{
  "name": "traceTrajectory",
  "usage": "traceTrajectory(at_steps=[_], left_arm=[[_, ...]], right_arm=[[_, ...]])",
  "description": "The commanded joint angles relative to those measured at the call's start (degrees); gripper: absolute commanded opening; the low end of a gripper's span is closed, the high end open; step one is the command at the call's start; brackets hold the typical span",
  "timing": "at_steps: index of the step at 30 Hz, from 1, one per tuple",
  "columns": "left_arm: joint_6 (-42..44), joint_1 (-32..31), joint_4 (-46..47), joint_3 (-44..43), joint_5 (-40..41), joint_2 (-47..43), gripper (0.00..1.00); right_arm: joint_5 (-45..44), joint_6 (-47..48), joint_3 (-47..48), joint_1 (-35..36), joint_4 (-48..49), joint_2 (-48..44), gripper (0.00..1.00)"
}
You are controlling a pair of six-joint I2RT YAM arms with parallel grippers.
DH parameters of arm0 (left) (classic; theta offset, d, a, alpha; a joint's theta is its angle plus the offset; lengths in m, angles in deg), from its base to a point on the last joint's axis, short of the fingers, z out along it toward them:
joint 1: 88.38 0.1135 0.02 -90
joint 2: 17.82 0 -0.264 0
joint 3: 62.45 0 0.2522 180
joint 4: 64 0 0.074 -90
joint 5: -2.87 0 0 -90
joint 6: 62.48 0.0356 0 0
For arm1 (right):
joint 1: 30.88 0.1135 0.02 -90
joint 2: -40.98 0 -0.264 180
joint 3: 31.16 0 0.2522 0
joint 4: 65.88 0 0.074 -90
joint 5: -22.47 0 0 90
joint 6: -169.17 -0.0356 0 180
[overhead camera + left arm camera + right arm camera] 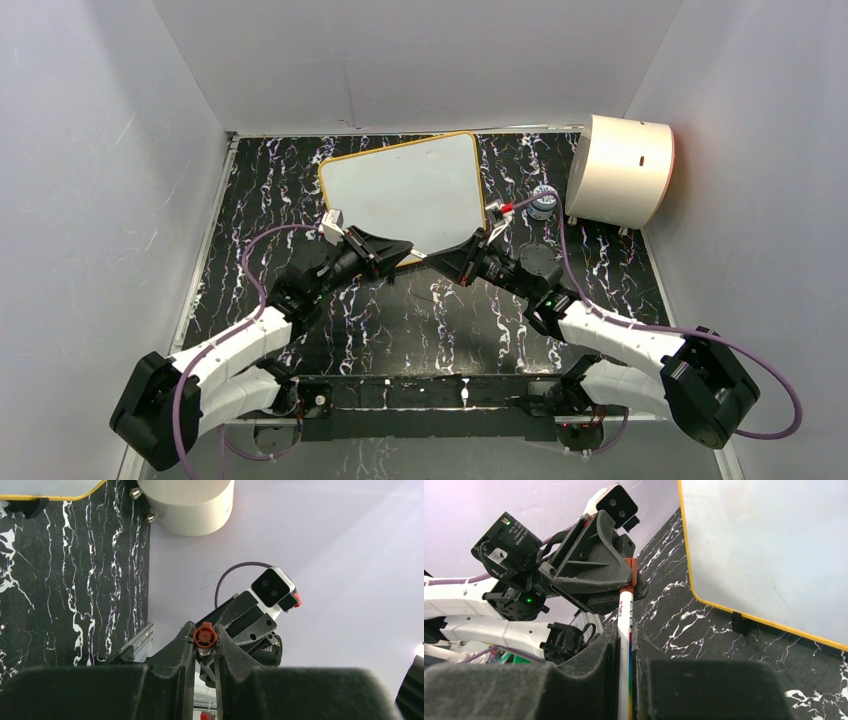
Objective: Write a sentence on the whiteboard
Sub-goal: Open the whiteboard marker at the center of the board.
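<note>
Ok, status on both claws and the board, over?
Left claw shut on the marker cap, right claw shut on the marker. Whiteboard blank, nothing written. Nothing lying on it.

— Where can you pass?
— The worktop (440, 330) between my hands and my bases lies open. A marker (625, 615) bridges my left hand (406, 252) and right hand (437, 260), barring the gap.
— Further back?
— The whiteboard (405, 195) fills the middle; the drum (620, 168) and a small container (543, 203) crowd the right rear corner.
</note>
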Motion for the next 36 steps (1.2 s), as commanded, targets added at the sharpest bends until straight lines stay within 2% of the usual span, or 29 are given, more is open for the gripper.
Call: traceTrajectory(at_steps=[1,14,19,25,29,36], left_arm=[[0.18,1.29,0.08,1.46,9.57,-2.80,0.00],[2.18,1.99,-3.42,0.99,13.47,-5.04,0.00],[6.70,4.10,-7.84,-0.91,13.92,-6.47,0.00],[21.44,6.82,-26.88,-13.23,13.83,-5.26,0.00],[32.02,7.96,-38.89,-22.17,17.04,-2.28,0.00],[46.32,15.78,-57.25,-36.31,16.63,4.15,0.00]], right_arm=[[3.66,0.94,-1.76,0.18,3.77,-2.38,0.00],[2.15,1.60,-6.22,-0.34,2.43,-7.46,0.00],[0.64,4.08,-6.24,-0.35,-0.63,-9.96,0.00],[-1.72,7.29,-5.11,-0.43,-5.31,-11.22,0.00],[-2.43,8.90,-4.35,-0.52,-6.24,-11.35,0.00],[-4.24,11.93,-3.34,-0.52,-10.00,-12.90,0.00]])
